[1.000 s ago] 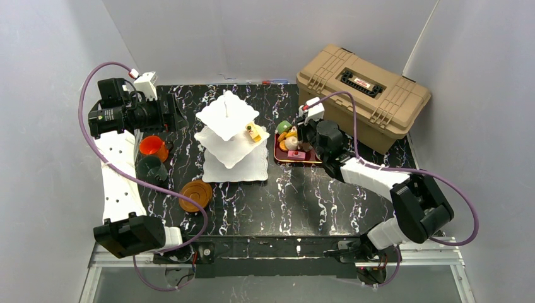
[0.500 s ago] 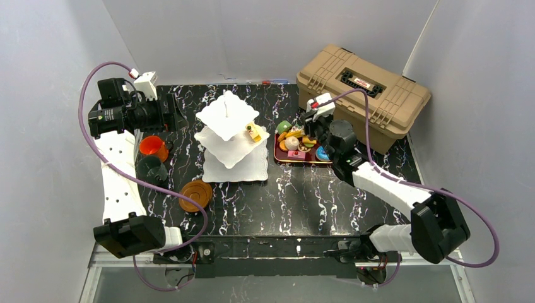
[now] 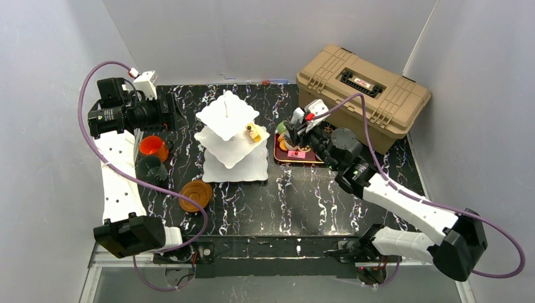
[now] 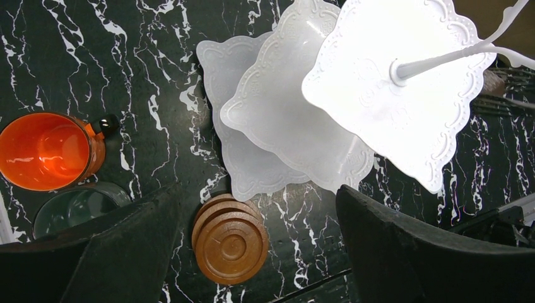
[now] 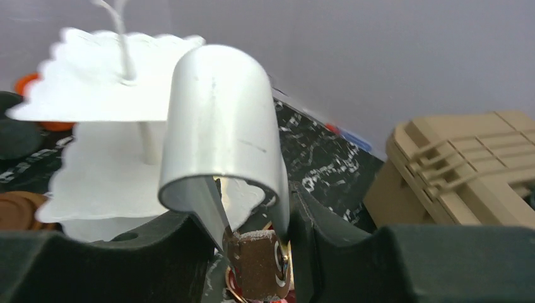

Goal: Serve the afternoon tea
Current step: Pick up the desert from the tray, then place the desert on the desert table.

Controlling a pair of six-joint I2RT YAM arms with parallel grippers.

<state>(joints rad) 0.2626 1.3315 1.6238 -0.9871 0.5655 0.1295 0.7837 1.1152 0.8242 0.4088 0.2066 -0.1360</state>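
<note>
My right gripper (image 5: 246, 218) clenches bent metal tongs (image 5: 217, 120) pinching a brown toy pastry (image 5: 255, 262) just below it, the white three-tier stand (image 3: 214, 117) ahead holds one yellow pastry (image 3: 254, 132), my left gripper (image 4: 258, 218) hangs released, so I judge most serving remains.

We see a black table (image 3: 303, 202) with white streaks. A white stand (image 3: 230, 136) sits on it. From the stand, an orange cup (image 3: 151, 146) and a dark cup (image 3: 151, 169) are at 9 o'clock, brown saucers (image 3: 195, 194) at 7, a red tray (image 3: 287, 161) at 3 and a tan box (image 3: 372, 95) at 2.
</note>
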